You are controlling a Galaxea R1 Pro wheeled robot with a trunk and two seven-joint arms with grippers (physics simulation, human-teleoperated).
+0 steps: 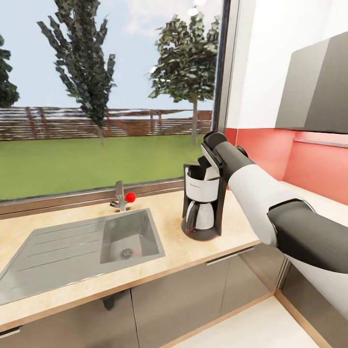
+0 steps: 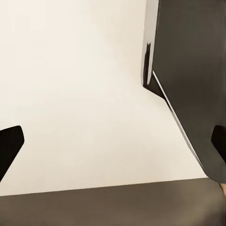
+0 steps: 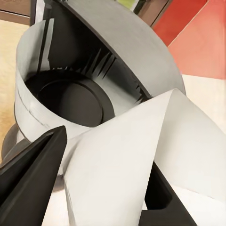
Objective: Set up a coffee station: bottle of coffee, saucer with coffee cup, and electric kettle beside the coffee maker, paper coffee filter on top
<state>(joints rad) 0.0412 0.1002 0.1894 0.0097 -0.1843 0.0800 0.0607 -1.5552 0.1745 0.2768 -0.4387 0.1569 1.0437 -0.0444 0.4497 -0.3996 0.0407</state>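
Pale wood countertop runs under the big window, with a stainless steel sink and its red-knobbed tap off to the left, and the black-and-white drip coffee maker standing near the red backsplash. Right gripper is right over the machine's open top, black fingers pinching a white folded paper coffee filter just above the basket. Left gripper has its fingers spread wide, holding nothing, facing a pale surface.

Light wood countertop: coffee maker standing at right end; inset steel sink, faucet behind.
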